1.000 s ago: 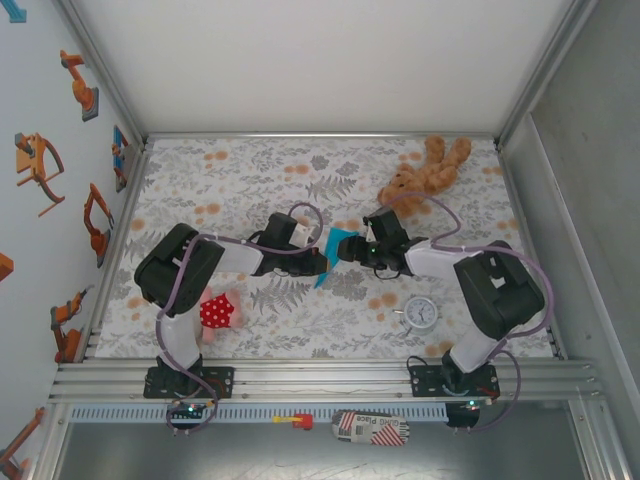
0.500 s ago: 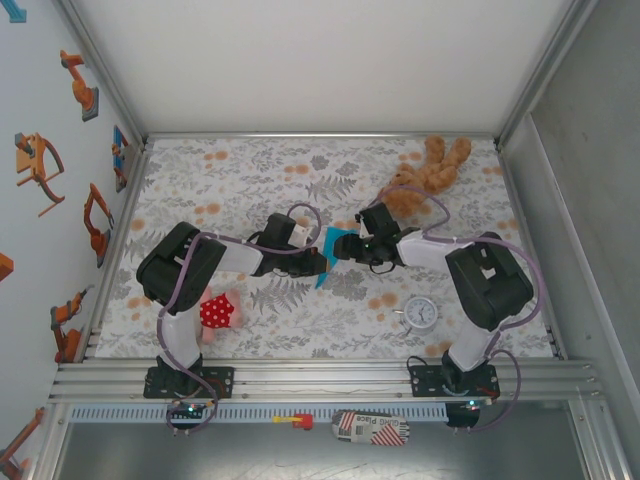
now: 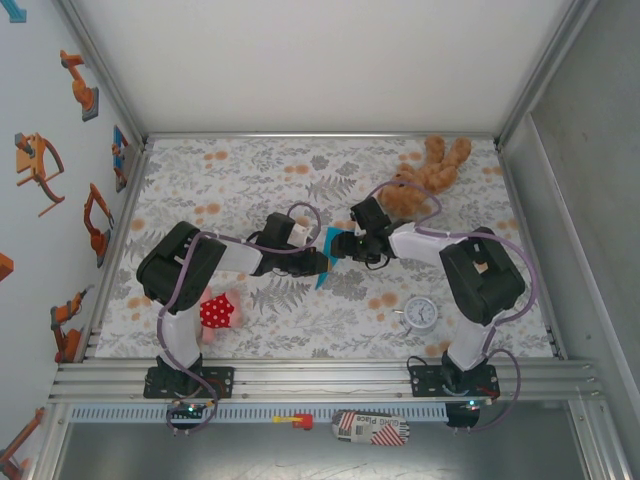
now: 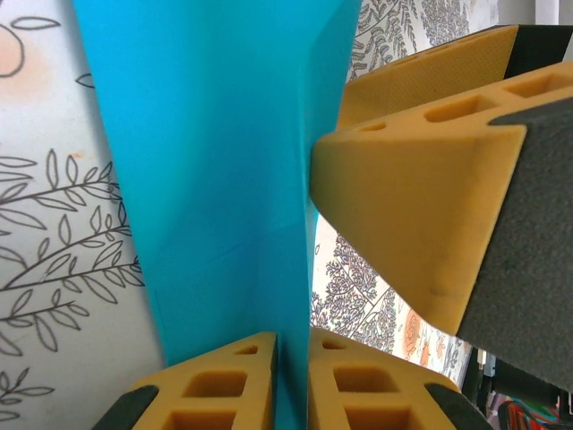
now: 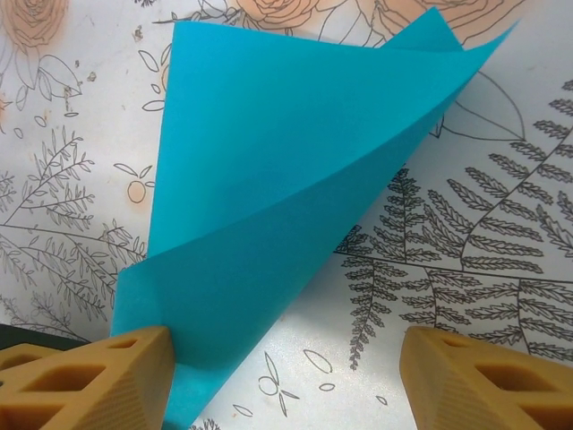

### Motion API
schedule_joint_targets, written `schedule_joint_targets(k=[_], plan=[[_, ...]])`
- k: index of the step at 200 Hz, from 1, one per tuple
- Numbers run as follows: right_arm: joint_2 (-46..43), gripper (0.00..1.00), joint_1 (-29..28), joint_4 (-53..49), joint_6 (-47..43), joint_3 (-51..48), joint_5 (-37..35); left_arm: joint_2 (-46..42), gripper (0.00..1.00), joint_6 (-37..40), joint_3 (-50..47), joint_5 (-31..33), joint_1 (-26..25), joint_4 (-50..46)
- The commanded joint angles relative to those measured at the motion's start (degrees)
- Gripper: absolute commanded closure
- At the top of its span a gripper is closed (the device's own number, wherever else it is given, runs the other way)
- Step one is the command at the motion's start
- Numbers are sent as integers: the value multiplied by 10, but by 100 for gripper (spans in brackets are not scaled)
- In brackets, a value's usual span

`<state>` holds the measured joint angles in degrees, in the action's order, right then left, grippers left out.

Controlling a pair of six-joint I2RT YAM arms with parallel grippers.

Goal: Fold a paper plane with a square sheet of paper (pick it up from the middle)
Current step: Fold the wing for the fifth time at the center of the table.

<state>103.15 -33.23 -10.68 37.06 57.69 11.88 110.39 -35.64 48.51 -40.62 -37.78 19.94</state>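
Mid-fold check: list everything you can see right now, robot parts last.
square sheet of paper: one, turquoise, partly folded, mid-table between the grippers
teddy bear: one, brown, far right
clock: one, white, round, near right
spotted object: one, red with white dots, near left
table cover: one, floral, grey and orange
left gripper: yellow fingers, shut on the paper
right gripper: yellow fingers, open, beside the paper

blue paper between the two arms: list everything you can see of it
The turquoise paper is thin, plain and matte, folded over loosely into a pointed shape, its layers curved rather than pressed flat. It stands on edge between the arms, over the floral table cover. The left gripper pinches one edge between nearly closed jaws. The right gripper is open around it, with one finger against a corner.
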Motion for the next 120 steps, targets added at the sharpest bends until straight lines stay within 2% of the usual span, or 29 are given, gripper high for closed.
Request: schedule_joint_targets(k=[1,46,87,120], plan=[[52,31,-16,8,-2,5,-10,32,84,14,-8,25,1,-28],[50,29,-17,-5,-4,14,-10,37,88,14,-11,31,1,-29],[-21,28,-15,36,-16,-13,13,36,94,14,-19,32,2,-23],[-34,29,0,79,-15,-47,48,40,97,7,-25,29,5,-6]])
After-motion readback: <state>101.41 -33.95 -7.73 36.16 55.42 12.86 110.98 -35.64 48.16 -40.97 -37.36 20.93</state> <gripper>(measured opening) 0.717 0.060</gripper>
